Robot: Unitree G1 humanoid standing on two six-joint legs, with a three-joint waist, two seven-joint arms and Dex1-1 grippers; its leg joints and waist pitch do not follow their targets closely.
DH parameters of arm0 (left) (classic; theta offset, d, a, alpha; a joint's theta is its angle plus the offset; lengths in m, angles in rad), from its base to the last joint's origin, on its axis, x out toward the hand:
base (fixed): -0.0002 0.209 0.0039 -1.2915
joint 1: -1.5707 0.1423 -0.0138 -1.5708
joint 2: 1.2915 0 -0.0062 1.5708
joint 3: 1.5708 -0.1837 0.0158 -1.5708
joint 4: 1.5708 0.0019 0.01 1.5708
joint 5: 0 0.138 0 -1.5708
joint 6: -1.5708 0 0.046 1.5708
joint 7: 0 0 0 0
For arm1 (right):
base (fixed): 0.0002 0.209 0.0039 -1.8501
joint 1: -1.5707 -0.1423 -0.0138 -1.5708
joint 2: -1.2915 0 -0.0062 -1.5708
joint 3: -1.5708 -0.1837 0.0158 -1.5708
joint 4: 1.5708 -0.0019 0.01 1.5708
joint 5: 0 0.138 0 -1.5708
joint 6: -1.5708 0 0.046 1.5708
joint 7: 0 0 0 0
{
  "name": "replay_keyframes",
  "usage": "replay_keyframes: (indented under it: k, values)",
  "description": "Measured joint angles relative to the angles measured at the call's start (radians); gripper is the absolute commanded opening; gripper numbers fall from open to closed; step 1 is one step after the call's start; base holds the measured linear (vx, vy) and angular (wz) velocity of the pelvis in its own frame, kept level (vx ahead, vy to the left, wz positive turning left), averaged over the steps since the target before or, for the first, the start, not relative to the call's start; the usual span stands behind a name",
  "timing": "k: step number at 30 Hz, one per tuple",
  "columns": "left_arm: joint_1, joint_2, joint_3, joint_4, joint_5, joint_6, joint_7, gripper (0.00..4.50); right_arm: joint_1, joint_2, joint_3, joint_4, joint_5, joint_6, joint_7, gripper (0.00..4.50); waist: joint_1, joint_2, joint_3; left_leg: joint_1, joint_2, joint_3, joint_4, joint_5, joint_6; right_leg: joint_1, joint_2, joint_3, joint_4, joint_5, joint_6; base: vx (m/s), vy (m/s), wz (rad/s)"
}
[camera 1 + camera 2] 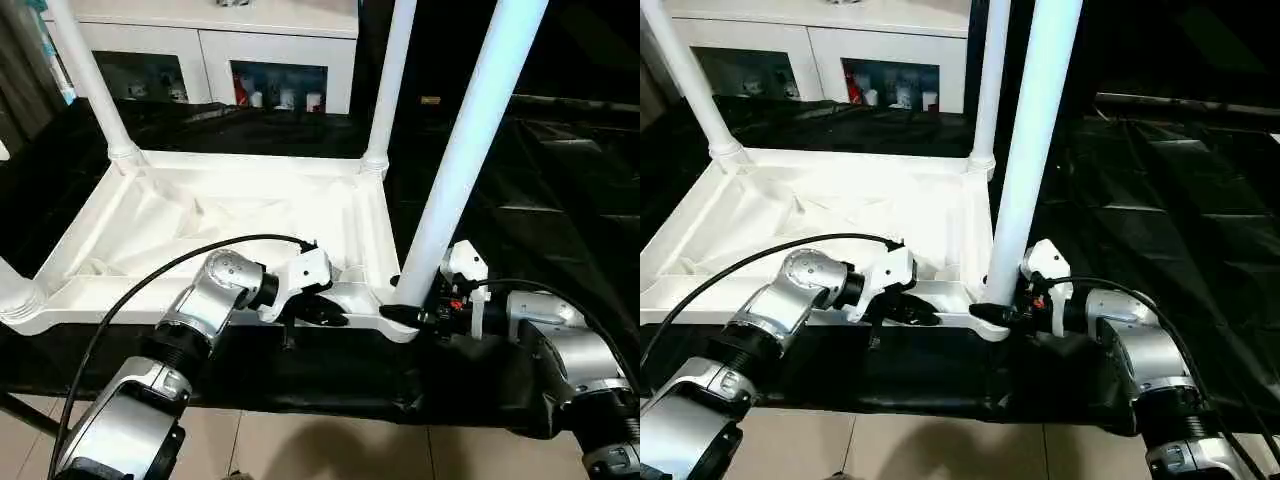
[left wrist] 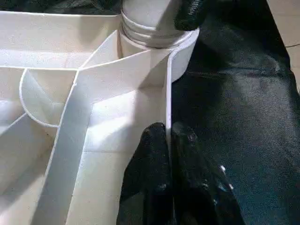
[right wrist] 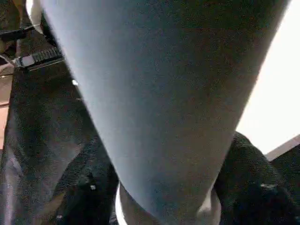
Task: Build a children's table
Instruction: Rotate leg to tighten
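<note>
A: Report the position of the children's table.

B: It lies upside down on the black-covered worktop, ribbed underside facing up, its near long rim along the worktop's near edge. Three legs stand upright in corner sockets: the far left leg, the far right leg and the near right leg. At the near left corner a rounded white part shows at the picture's edge; I cannot tell whether it is a leg.

A: State of the left gripper?

B: Its two black fingers are pressed together on the thin near rim of the table top, just left of the near right corner socket. One finger sits inside the rim, the other outside.

A: State of the right gripper?

B: It is at the base of the near right leg, where the leg enters its socket. In the right wrist view a black finger shows on each side of the tube, just beside it. The fingers stand partly apart, about the width of the leg. I cannot tell whether they press on the tube or merely flank it.

A: Background items?

B: A white cabinet stands beyond the worktop's far edge, with small objects on its shelves. A black cable arcs over the left forearm.
</note>
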Motion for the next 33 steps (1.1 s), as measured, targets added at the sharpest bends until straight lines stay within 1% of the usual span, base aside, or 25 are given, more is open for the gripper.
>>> replay_keyframes:
  k: [1,2,3,4,6,7,9,12,14,17,20,21,22,23,25,26,27,29,31,33]
  values:
    - [0.0,0.001,0.0,0.0,0.001,0.0,0.002,0.0,0.0,0.001,-0.001,0.0,0.0,-0.002,-0.007,2.5,0.0,0.0,0.0,0.0,0.0,0.0,0.0,0.0,0.0,0.0,0.0,0.0,0.0,0.0,0.0,0.0,0.0,0.0]
    - [0.0,0.0,0.001,0.002,0.001,0.0,0.009,0.0,0.0,0.013,-0.01,0.006,0.0,-0.002,-0.021,2.28,0.0,-0.001,0.0,0.001,0.0,0.0,0.0,0.0,0.0,0.001,0.0,0.0,0.0,0.0,0.0,0.0,0.0,0.0]
    - [-0.002,-0.001,0.004,0.007,0.002,0.002,0.026,0.0,0.0,0.038,-0.025,0.018,0.002,-0.002,-0.052,2.28,-0.002,-0.003,0.0,0.001,0.0,0.0,0.0,0.0,-0.001,0.001,0.0,0.0,0.001,0.0,0.0,0.0,0.0,0.0]
    - [-0.012,-0.009,0.011,0.026,0.009,0.008,0.07,0.0,-0.002,0.082,-0.058,0.044,0.001,-0.011,-0.124,2.18,-0.006,-0.005,0.0,0.002,0.0,0.0,0.001,0.0,-0.001,0.001,0.0,0.0,0.002,0.001,-0.001,0.0,0.0,0.0]
    - [-0.036,-0.035,0.016,0.062,0.023,0.018,0.147,0.0,-0.009,0.139,-0.094,0.081,-0.001,-0.027,-0.249,2.16,-0.014,-0.009,0.001,0.003,0.0,-0.001,0.002,0.0,-0.002,0.001,0.0,0.001,0.002,0.002,-0.002,0.0,0.0,0.0]
    - [-0.054,-0.061,0.02,0.084,0.039,0.034,0.21,0.0,-0.027,0.171,-0.12,0.105,-0.012,-0.029,-0.344,2.14,-0.022,-0.012,0.001,0.003,-0.001,-0.001,0.003,0.0,-0.002,0.001,0.0,0.001,0.002,0.002,-0.002,0.0,0.0,0.0]
    - [-0.068,-0.095,0.02,0.106,0.045,0.057,0.28,0.0,-0.035,0.198,-0.14,0.119,-0.022,-0.028,-0.447,2.1,-0.031,-0.014,0.002,0.003,-0.001,-0.001,0.002,-0.001,-0.002,0.003,-0.001,0.001,0.0,0.002,-0.002,0.0,0.0,0.0]
    - [-0.087,-0.135,0.023,0.139,0.05,0.082,0.358,0.0,-0.037,0.242,-0.153,0.12,-0.038,-0.028,-0.568,2.04,-0.032,-0.014,0.001,0.006,-0.001,-0.001,0.002,-0.001,-0.002,0.004,-0.001,0.001,-0.001,0.002,0.0,0.0,0.0,0.0]
    - [-0.106,-0.174,0.029,0.173,0.056,0.1,0.422,0.0,-0.04,0.285,-0.171,0.12,-0.067,-0.028,-0.666,2.03,-0.032,-0.013,0.0,0.008,-0.002,-0.001,0.002,-0.001,-0.002,0.006,-0.001,0.002,-0.001,0.001,0.001,0.0,0.0,0.0]
    - [-0.116,-0.201,0.032,0.198,0.059,0.102,0.457,0.0,-0.041,0.313,-0.184,0.118,-0.089,-0.028,-0.733,2.03,-0.031,-0.01,-0.003,0.009,-0.002,-0.001,-0.002,-0.001,-0.002,0.008,-0.001,0.001,-0.006,0.0,0.003,0.0,0.0,0.0]
    - [-0.117,-0.201,0.032,0.203,0.059,0.095,0.458,0.0,-0.04,0.313,-0.184,0.118,-0.097,-0.04,-0.727,2.03,-0.031,-0.006,-0.005,0.009,-0.002,-0.001,-0.002,-0.001,-0.002,0.008,-0.001,0.002,-0.006,0.001,0.003,0.0,0.0,0.0]
    - [-0.117,-0.201,0.032,0.203,0.059,0.092,0.455,0.0,-0.04,0.307,-0.184,0.118,-0.097,-0.043,-0.715,2.36,-0.031,-0.006,-0.005,0.009,-0.002,-0.001,-0.002,-0.001,-0.002,0.007,-0.001,0.001,-0.006,0.001,0.003,0.0,0.0,0.0]
    - [-0.117,-0.2,0.032,0.203,0.059,0.091,0.451,0.0,-0.04,0.299,-0.184,0.118,-0.096,-0.043,-0.699,2.56,-0.031,-0.006,-0.005,0.009,-0.002,-0.001,-0.002,-0.001,-0.002,0.007,-0.001,0.001,-0.006,0.001,0.003,0.0,0.0,0.0]
    - [-0.117,-0.198,0.032,0.202,0.059,0.088,0.446,0.0,-0.04,0.283,-0.183,0.118,-0.088,-0.042,-0.666,2.69,-0.03,-0.006,-0.004,0.008,-0.002,-0.001,-0.002,-0.001,-0.002,0.007,-0.001,0.001,-0.006,0.001,0.002,0.0,0.0,0.0]
    - [-0.117,-0.191,0.032,0.2,0.055,0.086,0.429,0.0,-0.039,0.252,-0.174,0.117,-0.065,-0.039,-0.586,2.75,-0.03,-0.005,-0.005,0.008,-0.002,-0.001,-0.003,-0.001,-0.002,0.007,-0.001,0.001,-0.006,0.003,0.0,0.0,0.0,0.0]
    - [-0.116,-0.187,0.032,0.199,0.052,0.081,0.415,0.0,-0.039,0.233,-0.167,0.115,-0.062,-0.038,-0.554,2.88,-0.03,-0.005,-0.005,0.008,-0.002,-0.001,-0.003,-0.001,-0.002,0.007,-0.001,0.001,-0.006,0.003,-0.001,0.0,0.0,0.0]
    - [-0.114,-0.178,0.031,0.194,0.047,0.075,0.39,0.0,-0.039,0.197,-0.148,0.111,-0.062,-0.036,-0.501,3.12,-0.028,-0.003,-0.005,0.008,-0.002,-0.001,-0.004,-0.001,-0.002,0.007,-0.001,0.0,-0.006,0.003,-0.001,0.0,0.0,0.0]
    - [-0.106,-0.159,0.03,0.185,0.041,0.058,0.35,0.0,-0.036,0.161,-0.129,0.102,-0.06,-0.035,-0.417,3.12,-0.027,-0.002,-0.005,0.008,-0.001,-0.001,-0.006,0.0,-0.002,0.006,0.0,-0.001,-0.005,0.003,0.0,0.0,0.0,0.0]
    - [-0.096,-0.133,0.03,0.173,0.038,0.033,0.3,0.0,-0.028,0.137,-0.122,0.085,-0.05,-0.029,-0.348,3.12,-0.028,-0.001,-0.005,0.008,-0.001,-0.001,-0.009,0.0,-0.002,0.005,0.001,-0.001,-0.005,0.002,0.001,0.0,0.0,0.0]
    - [-0.073,-0.097,0.029,0.14,0.027,0.011,0.226,0.0,-0.012,0.095,-0.11,0.064,-0.021,-0.019,-0.251,3.12,-0.028,-0.001,-0.003,0.006,-0.001,-0.001,-0.01,0.0,-0.001,0.004,0.001,-0.001,-0.005,0.001,0.001,0.0,0.0,0.0]
